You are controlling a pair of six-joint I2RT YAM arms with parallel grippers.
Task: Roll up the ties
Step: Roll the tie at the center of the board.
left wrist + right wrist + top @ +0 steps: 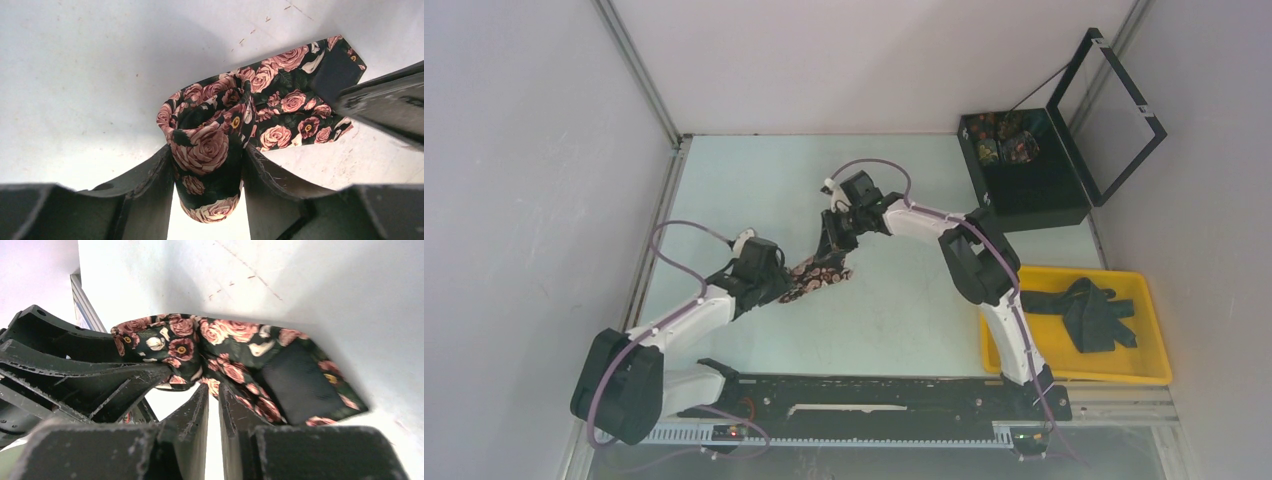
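Note:
A black tie with pink roses (822,274) lies mid-table, partly rolled. In the left wrist view the rolled part (207,135) stands between my left gripper's jaws (207,157), which are shut on it; the loose wide end (295,107) lies flat beyond. My right gripper (837,243) comes from the far side. In the right wrist view its jaws (213,387) are almost closed, holding nothing, just above the tie. The tie's black back side (300,385) shows at the wide end.
A black box (1034,190) with its lid up stands at the back right, with rolled ties (1001,140) inside. A yellow tray (1151,372) at the right holds dark ties (1092,312). A black rail (874,395) runs along the near edge.

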